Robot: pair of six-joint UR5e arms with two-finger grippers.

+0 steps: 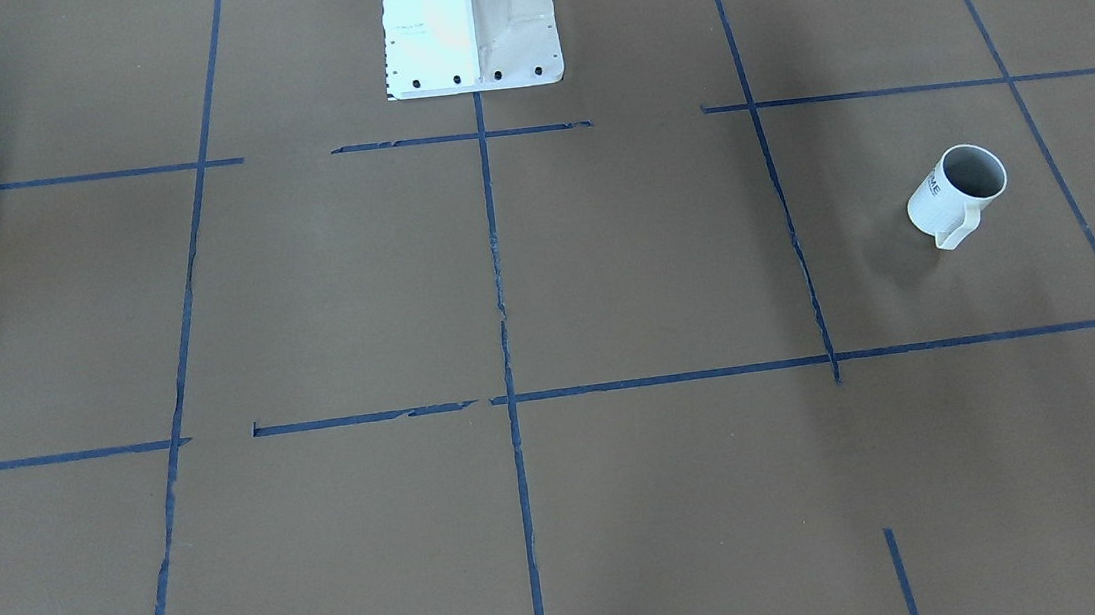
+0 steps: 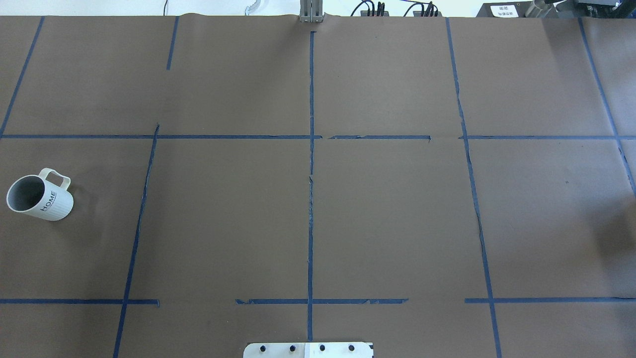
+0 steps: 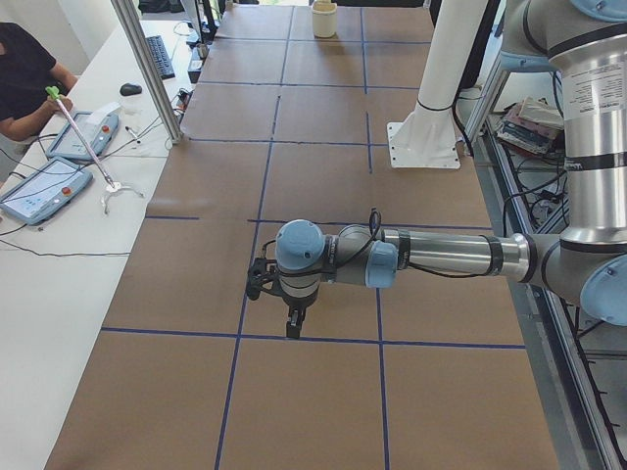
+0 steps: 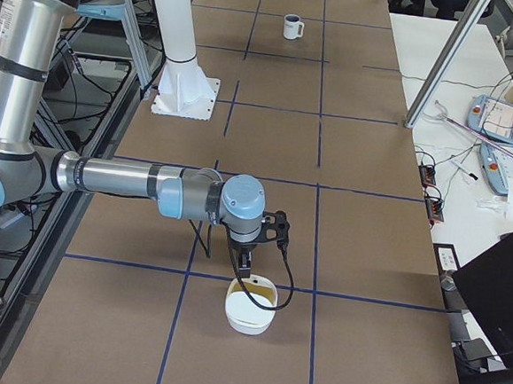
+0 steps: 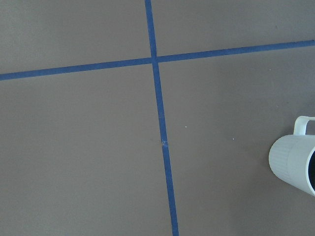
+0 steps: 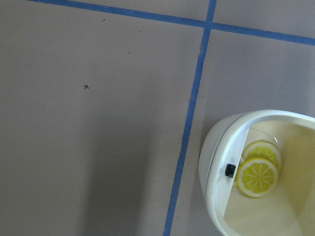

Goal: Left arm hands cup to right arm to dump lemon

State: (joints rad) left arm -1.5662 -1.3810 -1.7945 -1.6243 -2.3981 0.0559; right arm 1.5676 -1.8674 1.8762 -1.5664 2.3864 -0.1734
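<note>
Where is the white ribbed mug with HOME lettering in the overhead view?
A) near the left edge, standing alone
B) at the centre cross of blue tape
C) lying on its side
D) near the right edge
A: the white ribbed mug stands upright by that view's left edge, nothing touching it.

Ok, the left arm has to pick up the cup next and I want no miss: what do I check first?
1. Cup upright: ok.
2. Lemon inside it: cannot tell; only grey interior shows.
3. Cup centred in the left wrist view: not ok, at the right edge.
4. Left gripper open: cannot tell.
5. Right gripper away from the cup: ok, over a white bowl.
</note>
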